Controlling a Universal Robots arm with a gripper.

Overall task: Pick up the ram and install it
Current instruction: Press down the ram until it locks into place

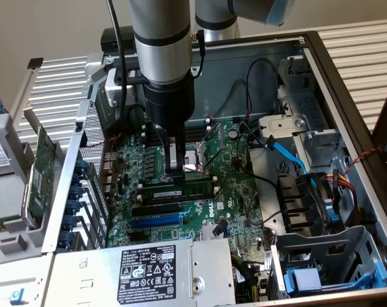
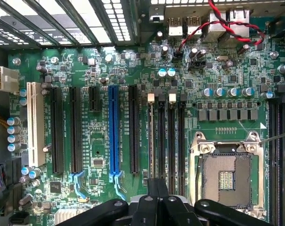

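Above the green motherboard inside the open computer case, the gripper hangs straight down from the grey arm, its black fingers drawn together with their tips right over the bank of memory slots beside the bare CPU socket. The ram lies seated lengthwise in one of those slots, directly under the fingertips in the exterior view: a thin green stick with a white label, flanked by a longer neighbouring slot. Whether the fingers touch its top edge or merely stand just above it cannot be told. In the wrist view the closed gripper points down along the same slots, whose white end clips show at the far end from it. On the other side of the memory slots from the socket run the black expansion slots, a blue slot and a white slot. A red and black twisted wire crosses the board's edge near the rear ports. Beyond the socket in the exterior view, a blue cable runs toward the drive cage. The power supply with its black label sits at the near edge of the motherboard, and a green expansion card stands outside the case wall, on the exterior view's left.
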